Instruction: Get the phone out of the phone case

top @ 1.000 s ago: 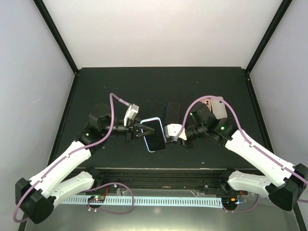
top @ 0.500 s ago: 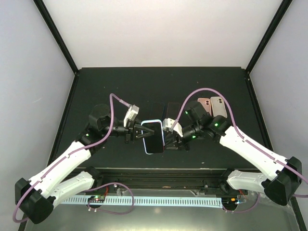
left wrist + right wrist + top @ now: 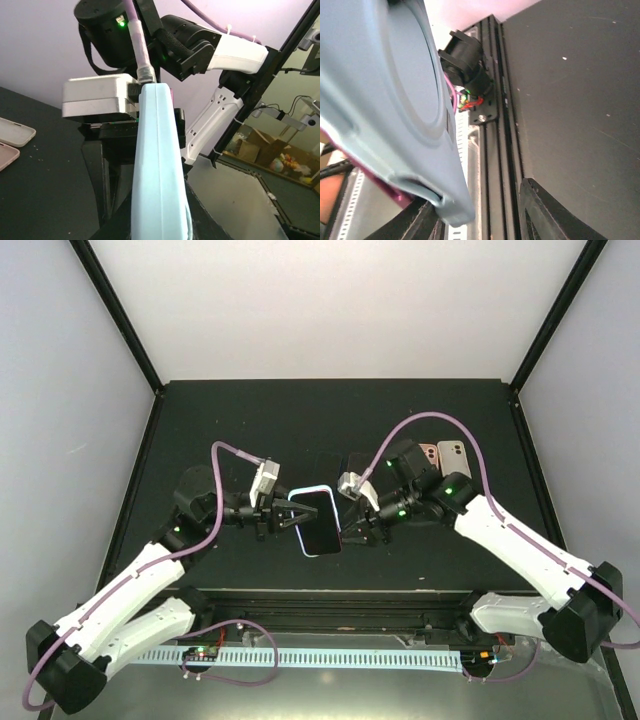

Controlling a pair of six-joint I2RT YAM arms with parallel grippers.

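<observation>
While overhead shows phone (image 3: 318, 522) screen, wrists show blue case (image 3: 157, 190)

Your top view looks down from behind; both wrist views sit close against the phone case (image 3: 157, 170) all 3 share.

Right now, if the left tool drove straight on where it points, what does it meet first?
The left tool meets the cased phone almost at once; the two look in contact. Beyond that sits the right tool, depth unclear.
</observation>
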